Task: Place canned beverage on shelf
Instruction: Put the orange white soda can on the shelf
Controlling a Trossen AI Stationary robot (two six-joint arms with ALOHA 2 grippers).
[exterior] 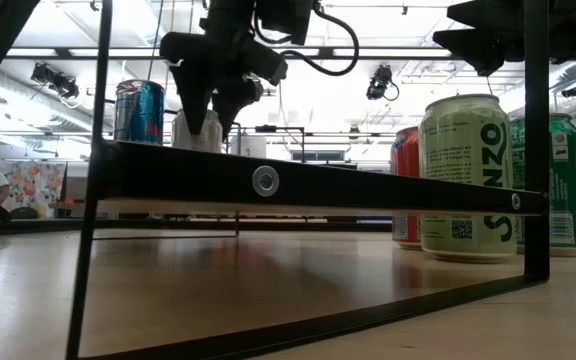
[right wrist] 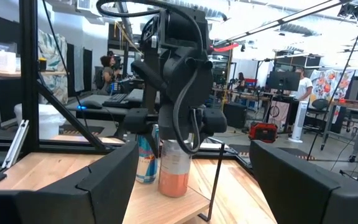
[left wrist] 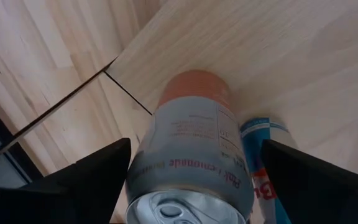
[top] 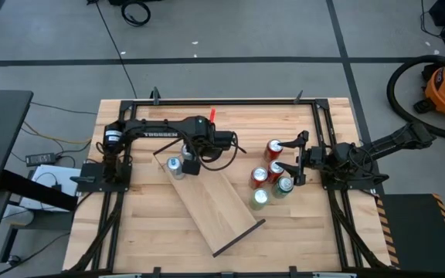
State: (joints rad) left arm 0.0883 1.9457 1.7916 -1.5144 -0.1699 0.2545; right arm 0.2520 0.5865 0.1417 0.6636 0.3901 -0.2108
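With the pink-based can [left wrist: 191, 155] standing on the shelf [top: 211, 205] beside a blue can [exterior: 140, 111], the spread left gripper [left wrist: 188, 171] straddles it; next, lift clear without tipping it.

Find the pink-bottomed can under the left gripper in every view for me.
High: pink can on the shelf, under the left gripper.
Low: pale can between the fingers.
Left wrist: centre.
Right wrist, below the arm.
Landmark: blue can beside it.
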